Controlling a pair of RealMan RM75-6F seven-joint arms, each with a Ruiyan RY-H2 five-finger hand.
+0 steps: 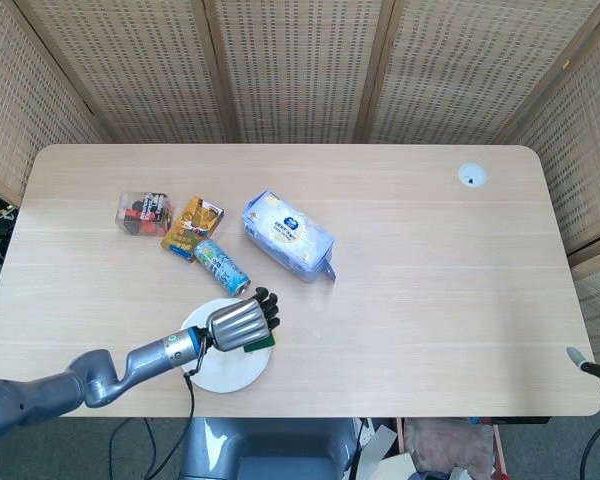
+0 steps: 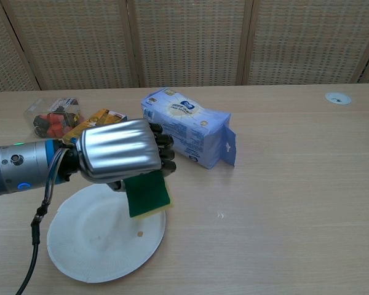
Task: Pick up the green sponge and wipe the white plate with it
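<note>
The green sponge (image 2: 147, 193) is gripped by the left hand (image 2: 120, 152), hanging below the curled fingers (image 2: 166, 153) with its yellow underside facing down. In the chest view it is seen over the plate's (image 2: 89, 246) rim at about 2 o'clock, overhanging that edge toward the bare desk (image 2: 283, 203); whether it touches the plate cannot be told. In the head view the hand (image 1: 242, 321) and sponge (image 1: 259, 343) sit at the plate's (image 1: 220, 374) upper right edge, and the plate lies near the desk's (image 1: 430, 300) front edge. A can (image 1: 221, 265) lies just beyond the plate at 12 o'clock, close to the hand. A blue tissue pack (image 1: 288, 235) is found at about 1 o'clock, with an orange box (image 1: 192, 226) and a clear snack box (image 1: 144, 212) at 11 o'clock. Wide open desk surface is left toward 3 o'clock of the plate. The right hand is only partly seen, at the head view's right edge.
</note>
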